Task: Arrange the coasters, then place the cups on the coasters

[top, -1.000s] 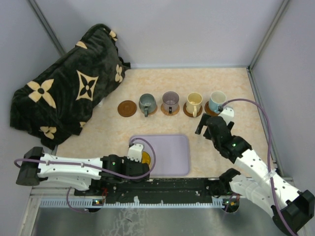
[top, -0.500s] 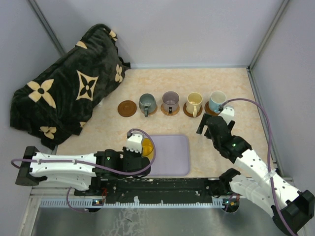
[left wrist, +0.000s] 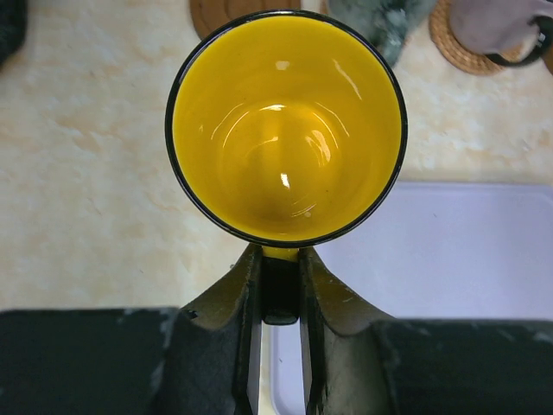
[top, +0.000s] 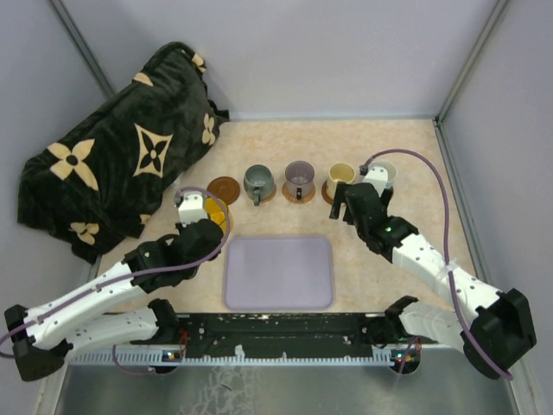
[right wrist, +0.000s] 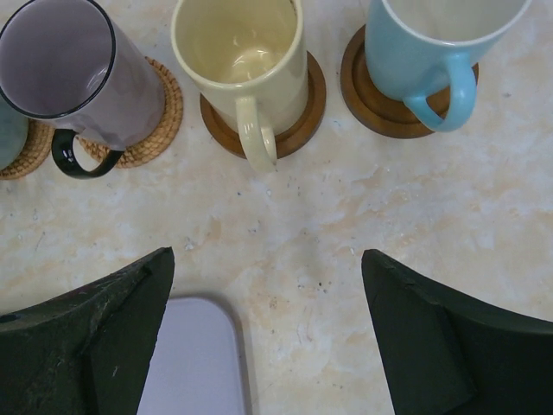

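Observation:
A yellow cup (left wrist: 285, 130) hangs upright over the table, with my left gripper (left wrist: 281, 290) shut on its handle. In the top view the yellow cup (top: 216, 213) and left gripper (top: 206, 224) sit just in front of a bare dark brown coaster (top: 223, 188). To its right, a grey-green cup (top: 257, 181), a purple-grey cup (right wrist: 69, 69), a cream cup (right wrist: 242, 52) and a light blue cup (right wrist: 432, 52) each stand on a coaster. My right gripper (right wrist: 268, 285) is open and empty over bare table, just short of the cream cup's handle.
The lavender tray (top: 278, 272) lies between the arms and carries nothing. A black blanket with tan flowers (top: 112, 156) is bunched at the back left, near the bare coaster. Walls close in the back and the right side.
My left arm has carried the yellow cup from the tray's left edge up and left, toward the bare coaster. My right gripper has slid left and towards the cream cup, still open.

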### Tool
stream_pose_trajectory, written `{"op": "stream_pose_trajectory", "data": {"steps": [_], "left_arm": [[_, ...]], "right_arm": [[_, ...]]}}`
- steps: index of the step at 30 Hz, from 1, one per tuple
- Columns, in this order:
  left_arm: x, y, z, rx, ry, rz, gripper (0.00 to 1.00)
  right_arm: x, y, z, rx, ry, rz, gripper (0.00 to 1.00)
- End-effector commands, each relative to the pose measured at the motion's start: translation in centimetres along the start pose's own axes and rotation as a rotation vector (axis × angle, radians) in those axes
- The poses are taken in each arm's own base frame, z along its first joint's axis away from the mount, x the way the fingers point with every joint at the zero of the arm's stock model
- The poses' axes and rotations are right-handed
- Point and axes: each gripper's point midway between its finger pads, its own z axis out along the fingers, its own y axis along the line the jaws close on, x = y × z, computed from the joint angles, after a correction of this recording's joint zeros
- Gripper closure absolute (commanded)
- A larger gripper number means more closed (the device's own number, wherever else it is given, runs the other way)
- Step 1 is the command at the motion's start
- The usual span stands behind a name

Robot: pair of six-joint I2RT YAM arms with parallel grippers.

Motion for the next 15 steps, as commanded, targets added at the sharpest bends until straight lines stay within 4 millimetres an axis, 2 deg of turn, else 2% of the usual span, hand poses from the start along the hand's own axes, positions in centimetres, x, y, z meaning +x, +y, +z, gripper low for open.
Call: {"op": "stream_pose_trajectory", "data": {"steps": [1, 8, 15], "left_arm": [[-4.0, -0.7, 1.7, 0.023, -0.114, 0.034, 1.00], [-5.8, 0.0, 4.4, -0.019, -0.137, 0.051, 1.00], [-6.2, 1.4, 6.0, -0.035, -0.132, 0.028, 1.00]], "right_arm": [[-3.8, 2.3, 1.0, -0.053, -0.093, 0.009, 0.11], [-3.8, 3.5, 3.4, -0.066, -0.072, 0.004, 0.11], [-4.2, 4.4, 5.3, -0.075, -0.074, -0.004, 0.11]]}}
